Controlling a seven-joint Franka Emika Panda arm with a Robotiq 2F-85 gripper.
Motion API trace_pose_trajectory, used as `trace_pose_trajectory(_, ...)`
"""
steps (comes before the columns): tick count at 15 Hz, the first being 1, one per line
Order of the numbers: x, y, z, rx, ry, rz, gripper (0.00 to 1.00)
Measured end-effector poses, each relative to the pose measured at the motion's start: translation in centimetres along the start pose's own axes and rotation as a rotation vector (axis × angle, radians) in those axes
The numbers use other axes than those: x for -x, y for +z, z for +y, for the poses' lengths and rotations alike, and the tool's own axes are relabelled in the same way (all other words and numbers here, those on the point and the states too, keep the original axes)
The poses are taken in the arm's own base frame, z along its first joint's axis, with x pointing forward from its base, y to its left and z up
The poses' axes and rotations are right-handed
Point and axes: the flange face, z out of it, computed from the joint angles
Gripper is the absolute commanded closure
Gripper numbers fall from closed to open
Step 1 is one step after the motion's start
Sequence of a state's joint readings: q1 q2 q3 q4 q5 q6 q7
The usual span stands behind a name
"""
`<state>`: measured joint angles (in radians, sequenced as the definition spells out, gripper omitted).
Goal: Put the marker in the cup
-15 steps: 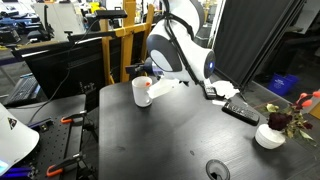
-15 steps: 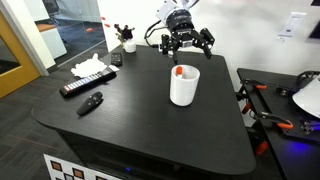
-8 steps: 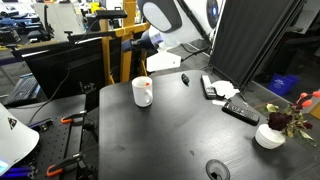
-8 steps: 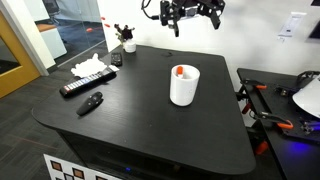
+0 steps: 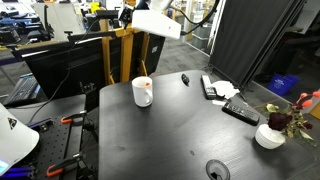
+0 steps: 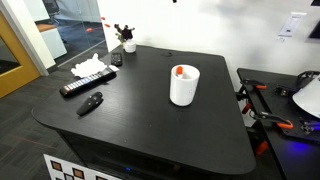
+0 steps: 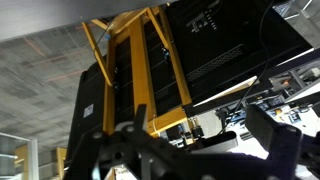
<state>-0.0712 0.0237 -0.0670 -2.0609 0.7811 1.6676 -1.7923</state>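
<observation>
Black tabletop (image 5: 150, 140) takes most of the room in an exterior view, with a yellow frame (image 5: 115, 45) behind it. On it stands the cup (image 5: 141, 93), a white mug, and the red-orange end of the marker (image 5: 146, 84) shows inside its mouth. High above the cup, a white part of the arm (image 5: 155, 22) is visible at the top edge. I can make out the dark gripper beside it. A small black object (image 5: 185, 79), a remote control (image 5: 240, 110) and a flowered bowl (image 5: 269, 136) lie well apart from the cup.

In an exterior view the cup (image 6: 183, 88) stands alone near the middle of the table. The marker (image 6: 179, 71) stands in it with the cap end up. Its long axis is close to upright, perhaps leaning a little on the rim, and the mug's wall hides its white body. No gripper shows in this picture.

The wrist view looks away from the table, toward the yellow frame (image 7: 170, 62) and a dark screen (image 7: 220, 40). The gripper (image 7: 185, 145) comes in at the bottom edge. Its two dark fingers (image 7: 275, 145) are blurred, spread wide, with nothing between them.

I judge that the marker is far below the fingers and out of their sight. The task looks complete, so no new approach to the cup seems needed.
</observation>
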Motion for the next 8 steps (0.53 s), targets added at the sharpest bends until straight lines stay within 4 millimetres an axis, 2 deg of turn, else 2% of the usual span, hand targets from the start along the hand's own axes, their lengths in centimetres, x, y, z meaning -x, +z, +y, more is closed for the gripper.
trace_pose_trajectory(3, -0.99, -0.95, -0.96, 0.027, 0.081, -0.049, 0.00)
trace_pose_trajectory(8, -0.59, -0.59, -0.69, 0.019, 0.085, -0.049, 0.00)
